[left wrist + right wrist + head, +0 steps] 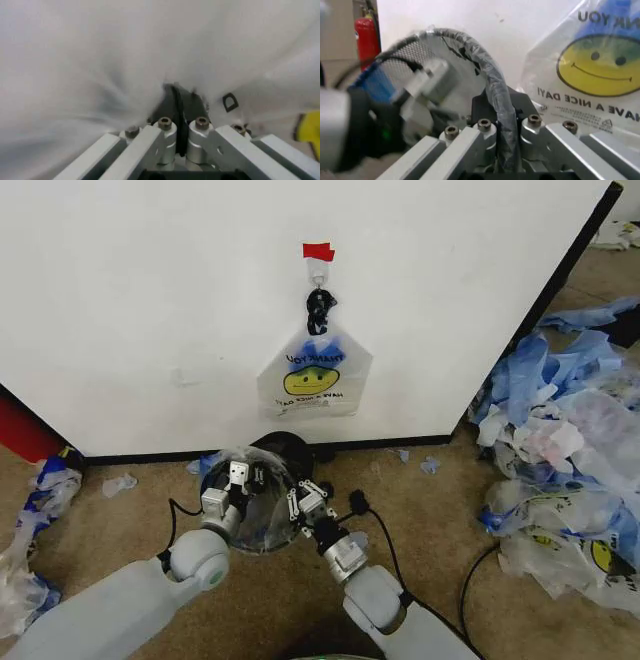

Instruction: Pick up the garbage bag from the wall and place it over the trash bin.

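Grippers are both down at the trash bin (262, 500), which stands on the floor just in front of the wall (150, 300). The left gripper (236, 476) is clenched on thin translucent plastic at the bin's far-left rim, and its wrist view shows film bunched between the closed jaws. The right gripper (303, 502) is clamped on the plastic-wrapped rim (495, 97) at the near-right side. A garbage bag (314, 378) with a yellow smiley face hangs by a black strap from the hook (318, 277) under the red tape (318, 251), just above the bin and apart from both grippers. The bin seems already lined while a bag remains on the wall. The film is thin, so pulling the two holds apart could tear it or drag the light bin over; a slipped hold would let the liner sag inside.
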`<state>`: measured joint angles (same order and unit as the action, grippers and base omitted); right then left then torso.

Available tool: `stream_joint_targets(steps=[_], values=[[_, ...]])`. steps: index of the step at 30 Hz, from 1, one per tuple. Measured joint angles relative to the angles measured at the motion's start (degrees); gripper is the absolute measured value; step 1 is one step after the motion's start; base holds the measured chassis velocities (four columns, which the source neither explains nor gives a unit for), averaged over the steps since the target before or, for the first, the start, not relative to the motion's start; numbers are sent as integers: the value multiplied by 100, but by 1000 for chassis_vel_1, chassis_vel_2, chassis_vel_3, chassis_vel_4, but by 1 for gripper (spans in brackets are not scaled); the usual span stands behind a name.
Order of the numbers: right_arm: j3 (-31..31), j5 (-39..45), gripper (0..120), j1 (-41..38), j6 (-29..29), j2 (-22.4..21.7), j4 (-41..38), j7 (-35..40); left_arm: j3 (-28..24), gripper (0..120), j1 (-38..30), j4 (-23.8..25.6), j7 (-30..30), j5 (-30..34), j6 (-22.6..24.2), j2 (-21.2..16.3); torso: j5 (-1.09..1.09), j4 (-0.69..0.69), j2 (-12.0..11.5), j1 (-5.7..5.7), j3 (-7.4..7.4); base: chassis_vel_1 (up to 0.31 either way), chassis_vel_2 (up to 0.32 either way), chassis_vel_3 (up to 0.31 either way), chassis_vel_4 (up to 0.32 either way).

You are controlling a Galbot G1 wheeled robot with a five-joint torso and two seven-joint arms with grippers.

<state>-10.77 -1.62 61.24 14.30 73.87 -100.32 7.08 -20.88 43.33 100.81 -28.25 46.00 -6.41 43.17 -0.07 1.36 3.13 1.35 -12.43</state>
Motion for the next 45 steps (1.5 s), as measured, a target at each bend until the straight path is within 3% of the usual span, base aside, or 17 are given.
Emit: stream_joint_targets(steps=[17,34,45], values=[[-73,-55,0,48,-8,24,-129,-12,-143,0,-146,-329,-5,-9,-57,246,0,-1,0,0,0,0,0,0,0],[134,227,0,-152,-33,3,28,24,147,0,193,-221,127,-137,-164,82,0,-1,0,0,0,0,0,0,0],[159,327,0,-261,-105,32,107,57,-18,0,289,-92,423,-7,-524,267,0,0,0,0,0,0,0,0,0]])
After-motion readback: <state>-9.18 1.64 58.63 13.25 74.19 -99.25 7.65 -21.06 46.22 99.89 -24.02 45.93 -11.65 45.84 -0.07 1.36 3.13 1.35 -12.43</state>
